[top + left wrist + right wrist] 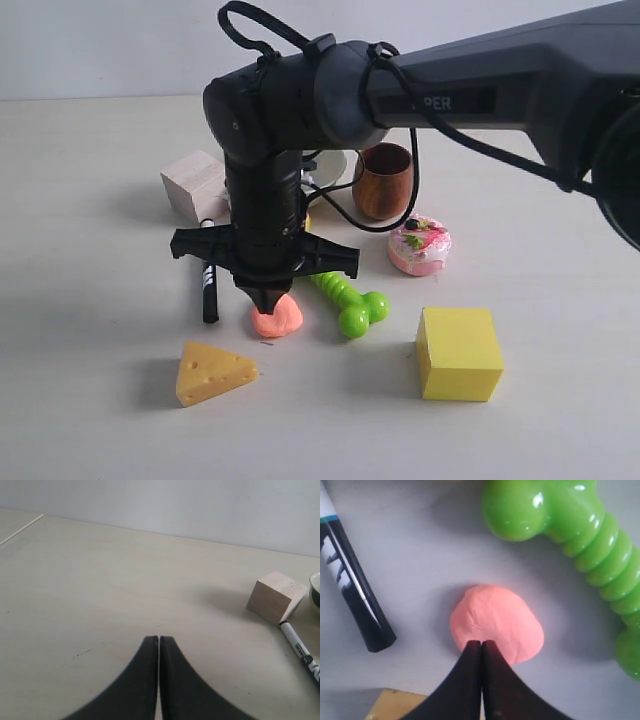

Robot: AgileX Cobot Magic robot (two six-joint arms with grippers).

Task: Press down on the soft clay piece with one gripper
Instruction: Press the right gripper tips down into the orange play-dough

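Right claw [480, 642] — clenched, empty — is just above the soft clay piece [497, 620].

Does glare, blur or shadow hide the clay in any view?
Exterior view: even light, soft shadows; the right gripper covers part of the soft clay piece. Right wrist view: clay sharp, white glare spots on the green plastic toy. Left wrist view: clear, faint shadow beside the wooden block.

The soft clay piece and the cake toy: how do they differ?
The soft clay piece is plain salmon-orange and lumpy; the cake toy is pink, round, decorated. The right gripper, jaws shut, is at the clay piece, not the cake toy. Both lie on the table.
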